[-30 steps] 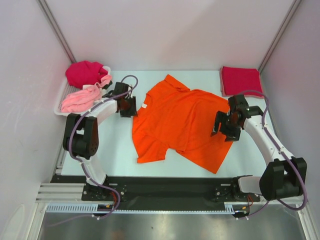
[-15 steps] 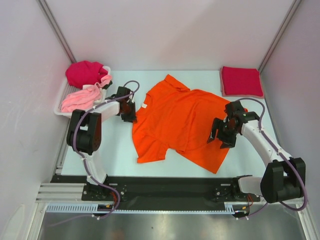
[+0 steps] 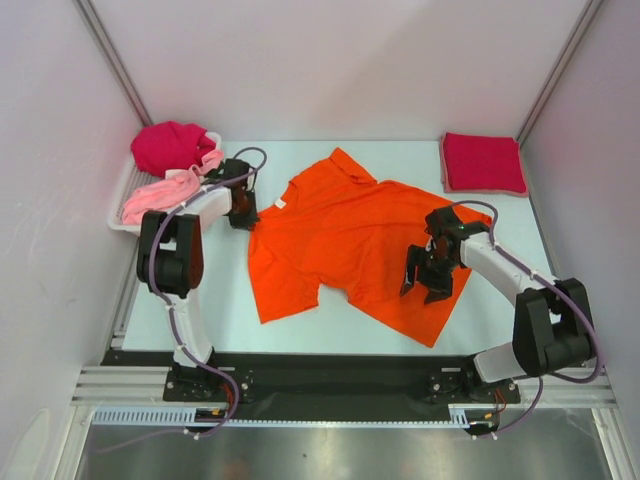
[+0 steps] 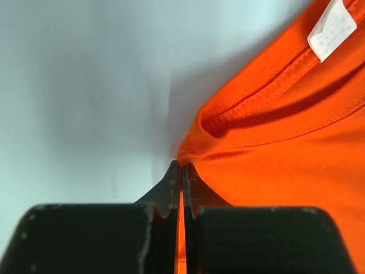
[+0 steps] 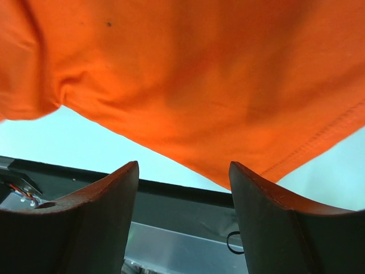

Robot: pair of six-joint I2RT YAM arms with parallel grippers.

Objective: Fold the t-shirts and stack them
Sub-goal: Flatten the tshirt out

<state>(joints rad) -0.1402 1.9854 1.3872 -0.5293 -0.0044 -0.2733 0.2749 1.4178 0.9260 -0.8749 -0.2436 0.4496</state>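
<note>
An orange t-shirt (image 3: 350, 245) lies spread and creased across the middle of the table. My left gripper (image 3: 243, 208) sits at its left shoulder, close to the collar. In the left wrist view, the left gripper (image 4: 182, 166) is shut on a pinch of the orange t-shirt (image 4: 285, 142), beside the collar seam and white label (image 4: 332, 27). My right gripper (image 3: 421, 282) hovers open above the shirt's lower right part. In the right wrist view, the right gripper (image 5: 182, 169) has nothing between its fingers, and the shirt's hem (image 5: 228, 114) lies beyond them. A folded crimson t-shirt (image 3: 483, 162) lies at the back right.
A white basket (image 3: 118, 215) at the back left holds a pink garment (image 3: 160, 198) and a magenta one (image 3: 170, 145). White walls close in both sides and the back. A black rail (image 3: 330, 365) runs along the table's near edge.
The left gripper shut on the shirt's shoulder and drew it left, so the shirt shifted leftward. The right gripper moved left and nearer over the shirt, still open.
</note>
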